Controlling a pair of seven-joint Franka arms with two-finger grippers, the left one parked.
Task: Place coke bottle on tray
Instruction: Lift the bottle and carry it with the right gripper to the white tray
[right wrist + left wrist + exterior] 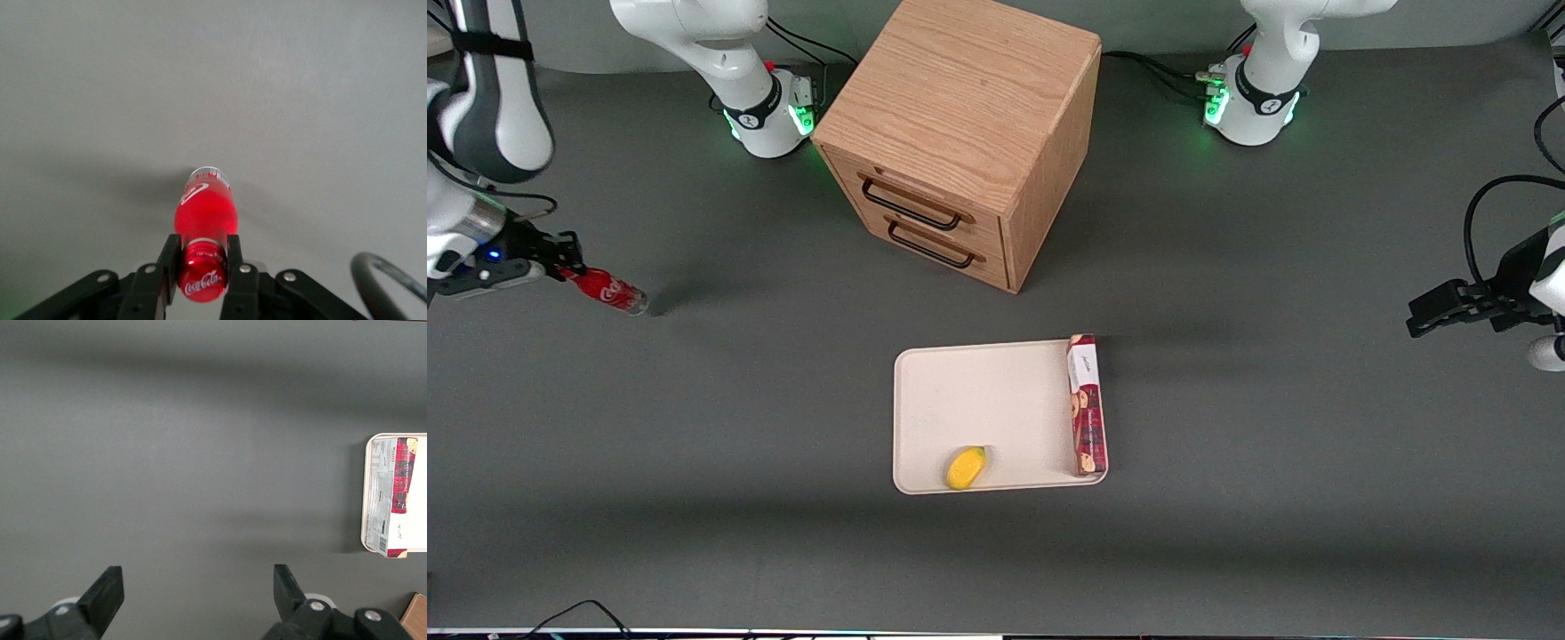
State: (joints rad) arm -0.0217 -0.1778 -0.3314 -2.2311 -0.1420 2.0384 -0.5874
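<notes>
The gripper [202, 267], toward the working arm's end, pinches the coke bottle [607, 291] at its neck; light, rigid, probably slippery.

A high front camera looks steeply down across the dark table [1227, 267], facing both arm bases and taking in the cabinet [960, 133], the tray [978, 400] and the claw [551, 258] at the working arm's end. The right wrist camera sits close above that claw [202, 267], looking along the coke bottle [203, 217] clamped between its fingers, table filling the rest. The left wrist camera looks straight down from higher up; it shares with the front view the tray's [365, 493] edge, the biscuit box [403, 473] and a corner of the cabinet.
</notes>
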